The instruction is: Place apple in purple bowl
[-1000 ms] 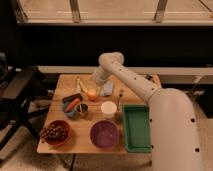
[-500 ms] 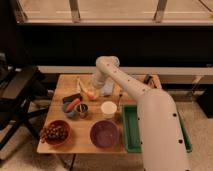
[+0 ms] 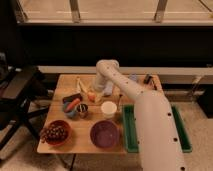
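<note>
1. Camera view, the pincer: the pincer (image 3: 95,90) hangs low over the far-middle part of the worktop (image 3: 77,143), at the end of an arm that bends down from a high elbow. I cannot tell how far open it is, or whether it has hold of anything, because its tip merges with the fruit below it.

2. The apple (image 3: 91,97) shows as a small orange-yellow spot right at the pincer's tip. It is touching the tip or just under it. Whether it is gripped or lying on the worktop cannot be made out.

3. The relation that counts: the purple bowl (image 3: 104,134) sits at the near edge, well apart from the pincer, toward the camera and a little to the picture's right. It looks empty.

4. In the way: the white cup (image 3: 108,108) stands almost directly between the pincer and the bowl. In my judgement, the carry needs to rise over the cup or skirt it.

5. Around:
   - An orange-red carrot-like item (image 3: 73,104) lies to the picture's left of the apple.
   - A reddish-brown bowl of grapes (image 3: 54,133) sits at the near left.
   - A green tray (image 3: 127,131) lies just beside the purple bowl on the right.
</note>
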You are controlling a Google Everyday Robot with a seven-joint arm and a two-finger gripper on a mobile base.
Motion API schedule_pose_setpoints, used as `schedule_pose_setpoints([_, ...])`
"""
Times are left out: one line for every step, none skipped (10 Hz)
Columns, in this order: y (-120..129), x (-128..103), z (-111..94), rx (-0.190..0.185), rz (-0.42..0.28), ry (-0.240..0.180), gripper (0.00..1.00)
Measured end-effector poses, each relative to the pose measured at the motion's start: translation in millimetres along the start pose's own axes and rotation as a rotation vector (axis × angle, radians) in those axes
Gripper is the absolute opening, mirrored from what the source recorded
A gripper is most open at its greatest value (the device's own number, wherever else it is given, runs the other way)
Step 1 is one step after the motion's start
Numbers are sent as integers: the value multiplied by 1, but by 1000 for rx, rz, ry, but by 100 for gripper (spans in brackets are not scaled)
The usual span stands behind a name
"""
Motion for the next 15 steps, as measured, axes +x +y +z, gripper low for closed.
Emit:
schedule_pose_setpoints([1,-1,-1,9,11,-10,43])
schedule_pose_setpoints([2,0,-10,30,24,-13,33])
schedule_pose_setpoints([3,0,-19,51,34,-13,23])
schedule_pose_setpoints([3,0,-27,71,39,-12,15])
schedule_pose_setpoints([0,-6,-40,102,37,-11,4])
schedule_pose_setpoints([-3,-11,-54,125,36,-12,0])
schedule_pose_setpoints([-4,-16,-68,143,35,-22,0])
schedule_pose_setpoints([-5,-23,-85,158,28,-35,0])
schedule_pose_setpoints([-3,-40,-108,174,10,-53,0])
schedule_pose_setpoints([3,-56,-127,187,0,-67,0])
schedule_pose_setpoints([15,-73,-143,199,0,-76,0])
schedule_pose_setpoints([34,-93,-156,205,11,-78,0])
schedule_pose_setpoints([49,-107,-164,206,21,-79,0])
schedule_pose_setpoints([64,-122,-170,208,37,-82,0])
schedule_pose_setpoints([88,-139,-181,207,81,-84,0])
